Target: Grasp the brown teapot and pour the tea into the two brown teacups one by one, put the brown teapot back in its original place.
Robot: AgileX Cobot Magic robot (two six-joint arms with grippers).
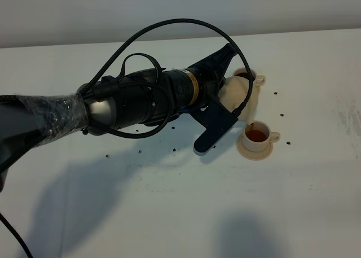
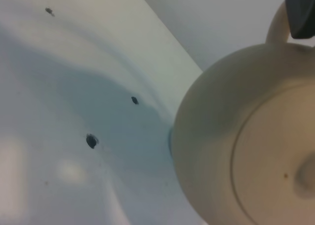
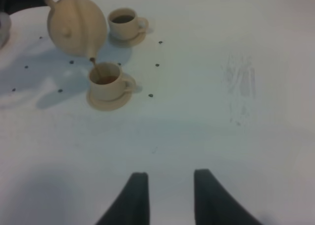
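Note:
My left gripper (image 1: 223, 91) is shut on the loop handle of the brown teapot (image 1: 241, 95) and holds it tilted above the table. One dark finger (image 2: 301, 11) shows on the handle (image 2: 276, 25) in the left wrist view. A thin stream of tea (image 3: 93, 63) runs from the spout into the nearer teacup (image 1: 258, 136), which stands on its small saucer (image 1: 254, 152). The farther teacup (image 1: 249, 76) holds dark tea and is partly hidden by the pot. My right gripper (image 3: 167, 178) is open and empty, well away from the cups. The wide saucer plate is out of view.
The white table (image 1: 169, 201) carries several small dark specks (image 1: 282, 114) around the cups. My left arm (image 1: 141, 103) reaches across the middle of the table. A pale wall runs along the far edge (image 1: 113, 42).

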